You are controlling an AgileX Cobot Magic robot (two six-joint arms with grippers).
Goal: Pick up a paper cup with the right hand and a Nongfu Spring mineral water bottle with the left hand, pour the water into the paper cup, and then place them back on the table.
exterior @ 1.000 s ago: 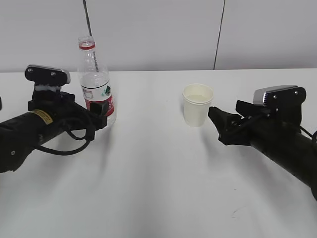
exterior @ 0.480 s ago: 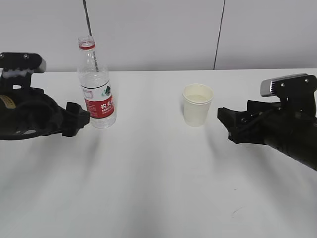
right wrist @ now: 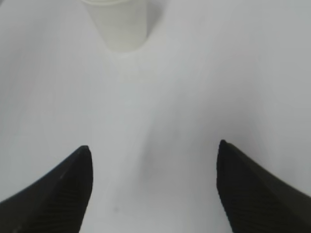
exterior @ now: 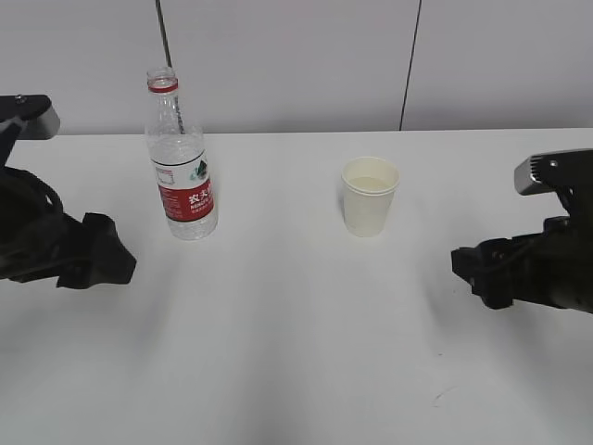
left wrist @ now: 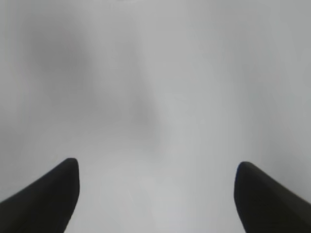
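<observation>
The Nongfu Spring mineral water bottle stands upright on the white table, uncapped, with little water in it. The paper cup stands upright right of centre with liquid inside; its lower part shows at the top of the right wrist view. My left gripper is open and empty, well left of and in front of the bottle; its view shows only bare table between wide-apart fingers. My right gripper is open and empty, right of and in front of the cup.
A grey wall rises behind the table with a dark vertical seam and a thin dark line behind the bottle. A faint dark mark lies on the table near the front right.
Both arms have drawn back outward: the left gripper left the bottle and moved left and forward, the right gripper moved right, away from the cup. Bottle and cup have stayed put.
</observation>
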